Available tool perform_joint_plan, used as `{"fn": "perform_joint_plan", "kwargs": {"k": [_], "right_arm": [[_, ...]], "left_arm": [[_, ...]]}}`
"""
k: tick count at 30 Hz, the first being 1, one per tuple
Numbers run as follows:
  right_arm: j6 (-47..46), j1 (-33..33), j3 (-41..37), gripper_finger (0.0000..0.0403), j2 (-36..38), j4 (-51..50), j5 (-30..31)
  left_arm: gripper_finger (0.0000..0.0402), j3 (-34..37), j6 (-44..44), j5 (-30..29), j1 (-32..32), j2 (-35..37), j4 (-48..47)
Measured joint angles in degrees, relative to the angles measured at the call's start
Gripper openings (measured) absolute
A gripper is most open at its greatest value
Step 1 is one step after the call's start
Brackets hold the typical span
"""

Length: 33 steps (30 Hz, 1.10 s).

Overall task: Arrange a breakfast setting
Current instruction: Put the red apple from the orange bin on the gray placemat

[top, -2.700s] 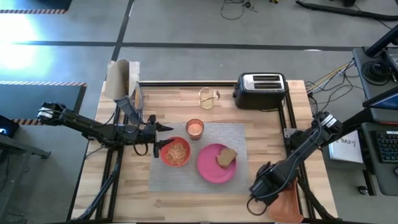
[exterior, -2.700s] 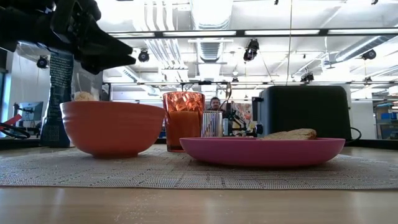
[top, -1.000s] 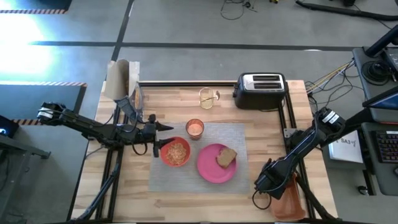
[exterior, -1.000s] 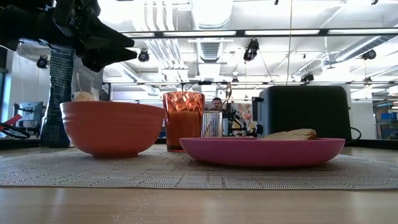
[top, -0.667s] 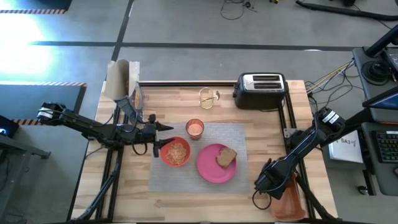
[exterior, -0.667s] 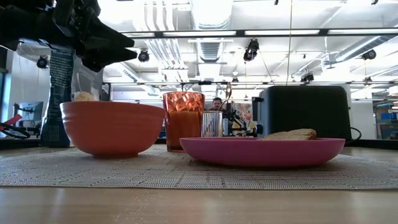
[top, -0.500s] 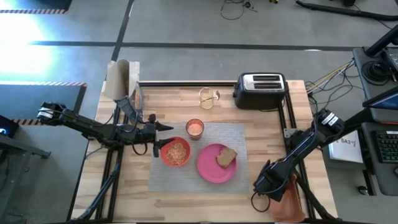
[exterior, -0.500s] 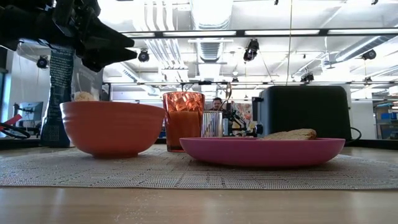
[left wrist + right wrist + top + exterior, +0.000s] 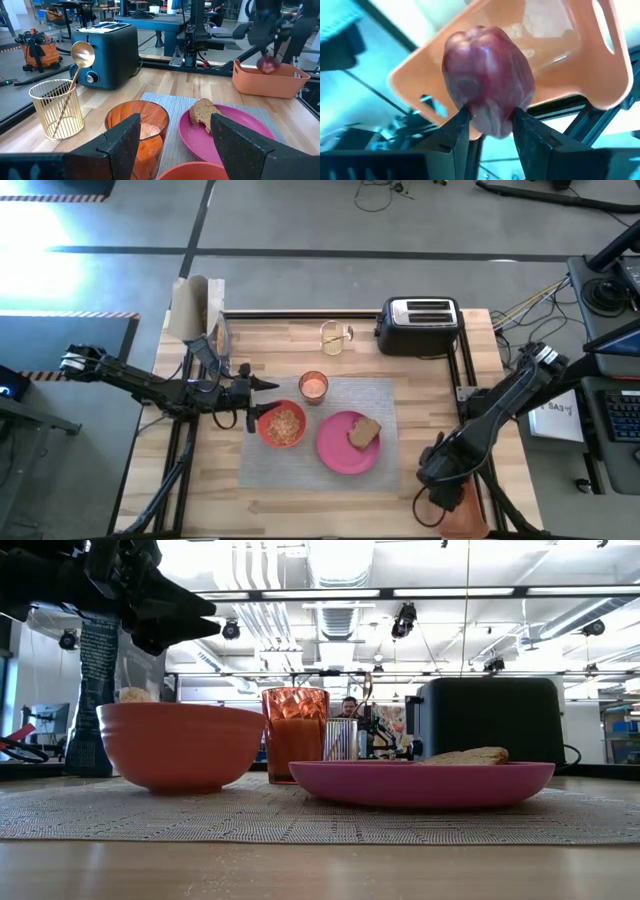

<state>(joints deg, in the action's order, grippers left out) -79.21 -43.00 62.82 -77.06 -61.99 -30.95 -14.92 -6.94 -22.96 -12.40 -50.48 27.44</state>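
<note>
On the grey placemat [image 9: 385, 395] stand the orange-red bowl [image 9: 283, 424], the glass [image 9: 313, 386] and the pink plate [image 9: 338, 450], which carries the toast [image 9: 364, 432]. The spoon [image 9: 82, 52] stands upright in a gold wire holder [image 9: 54, 107]. My right gripper [image 9: 440, 472] hangs over the orange bin [image 9: 462, 512] at the table's near right, shut on the red fruit [image 9: 487, 75]. My left gripper [image 9: 175, 145] is open, level, just left of the bowl and above its rim. My right gripper pinches the red fruit between its two fingers [image 9: 460, 130], one on each of two opposite sides [image 9: 470, 112]. The fingers slant down from above. The fruit is lifted clear above the bin, as the left wrist view shows [image 9: 269, 64].
The black-and-silver toaster [image 9: 418, 325] stands at the far right of the table. A brown paper bag [image 9: 195, 305] stands at the far left corner. Bare wood lies near the front edge and left of the mat.
My right gripper has turned above the orange bin, while staying at about the same place and height. The left arm and everything on the mat have stayed in place.
</note>
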Motion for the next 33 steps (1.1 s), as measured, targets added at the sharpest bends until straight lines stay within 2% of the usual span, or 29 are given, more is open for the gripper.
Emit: {"fn": "perform_joint_plan", "kwargs": {"k": [4, 10, 12, 14, 17, 20, 25, 28, 33], "right_arm": [[-5.4, 0.0, 1.5, 0.0112, 4.4, -0.7, 4.0], [-10.1, 0.0, 3.1, 0.0079, 10.5, -1.3, 19.6], [-15.2, 0.0, 3.0, 0.0072, 11.6, -3.9, 21.5], [-21.0, 0.0, 2.4, 0.007, 11.9, -7.6, 21.0], [-24.6, 0.0, 0.3, 0.0079, 11.3, -7.9, 15.9], [-24.8, 0.0, -1.8, 0.0096, 10.2, -4.1, 12.6], [-25.4, 0.0, -2.9, 0.0136, 7.2, 4.4, 12.5], [-27.7, 0.0, -2.9, 0.0162, 4.9, 6.2, 11.8], [-25.5, 0.0, -2.7, 0.0199, 0.6, 6.6, 5.1]], "left_arm": [[0.0223, 0.0, 0.0, 0.0, 0.0, 0.0, 0.0], [0.0223, 0.0, 0.0, 0.0, 0.0, 0.0, 0.0], [0.0223, 0.0, 0.0, 0.0, 0.0, 0.0, 0.0], [0.0223, 0.0, 0.0, 0.0, 0.0, 0.0, 0.0], [0.0223, 0.0, 0.0, 0.0, 0.0, 0.0, 0.0], [0.0223, 0.0, 0.0, 0.0, 0.0, 0.0, 0.0], [0.0223, 0.0, 0.0, 0.0, 0.0, 0.0, 0.0], [0.0223, 0.0, 0.0, 0.0, 0.0, 0.0, -0.1], [0.0223, 0.0, 0.4, 0.0, 0.0, 0.0, -1.1]]}}
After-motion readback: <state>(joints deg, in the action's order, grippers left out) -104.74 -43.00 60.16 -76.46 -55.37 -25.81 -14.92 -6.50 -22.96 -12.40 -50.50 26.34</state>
